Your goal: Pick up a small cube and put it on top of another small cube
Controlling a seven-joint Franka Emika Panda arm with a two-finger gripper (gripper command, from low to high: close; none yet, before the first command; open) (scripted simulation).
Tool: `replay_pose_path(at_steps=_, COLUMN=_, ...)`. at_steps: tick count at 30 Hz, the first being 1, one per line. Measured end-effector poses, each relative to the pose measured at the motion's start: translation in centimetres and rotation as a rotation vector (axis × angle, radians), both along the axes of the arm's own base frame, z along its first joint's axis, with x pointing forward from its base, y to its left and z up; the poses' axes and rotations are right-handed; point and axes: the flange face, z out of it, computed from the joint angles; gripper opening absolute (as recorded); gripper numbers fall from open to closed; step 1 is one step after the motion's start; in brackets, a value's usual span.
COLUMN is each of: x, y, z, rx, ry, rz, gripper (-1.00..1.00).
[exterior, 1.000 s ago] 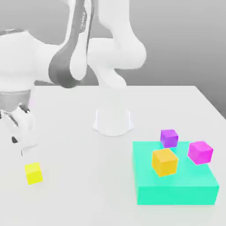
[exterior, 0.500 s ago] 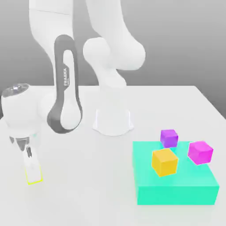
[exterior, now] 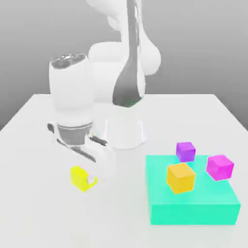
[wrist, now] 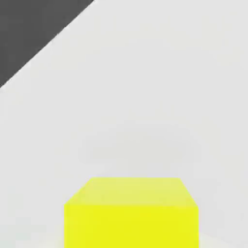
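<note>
Yellow cube (exterior: 79, 178) sits clamped in claw (exterior: 89, 181), partly hidden.

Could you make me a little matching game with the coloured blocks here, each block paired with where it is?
Things:
1. yellow cube
2. orange cube
3. teal block
4. smaller purple cube

Places:
A. resting on the teal block
B. held in the gripper, lifted off the table
C. on the teal block, near its far edge
D. flat on the table, at the exterior view's right

Pairs: 1-B, 2-A, 3-D, 4-C
</note>
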Motion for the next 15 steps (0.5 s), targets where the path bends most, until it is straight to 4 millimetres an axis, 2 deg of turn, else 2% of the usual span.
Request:
replay_pose_path(at_steps=3, x=-0.6, y=7.5, z=2.5, rx=-0.010, ry=0.000, rz=0.177, gripper=-1.00)
replay_pose_path(at_steps=6, x=-3.0, y=15.2, z=4.6, rx=-0.034, ry=0.002, rz=0.365, gripper=-1.00)
replay_pose_path(at_steps=7, x=-3.7, y=16.7, z=4.5, rx=-0.042, ry=0.003, rz=0.406, gripper=-1.00)
replay_pose_path(at_steps=8, x=-4.0, y=17.5, z=3.8, rx=-0.048, ry=0.003, rz=0.426, gripper=-1.00)
replay_pose_path(at_steps=11, x=-4.3, y=18.2, z=0.6, rx=-0.054, ry=0.003, rz=0.444, gripper=-1.00)
replay_pose_path(at_steps=12, x=-4.4, y=18.3, z=-0.5, rx=-0.053, ry=0.003, rz=0.446, gripper=1.00)
replay_pose_path(at_steps=15, x=-4.4, y=18.3, z=-0.5, rx=-0.053, ry=0.003, rz=0.446, gripper=1.00)
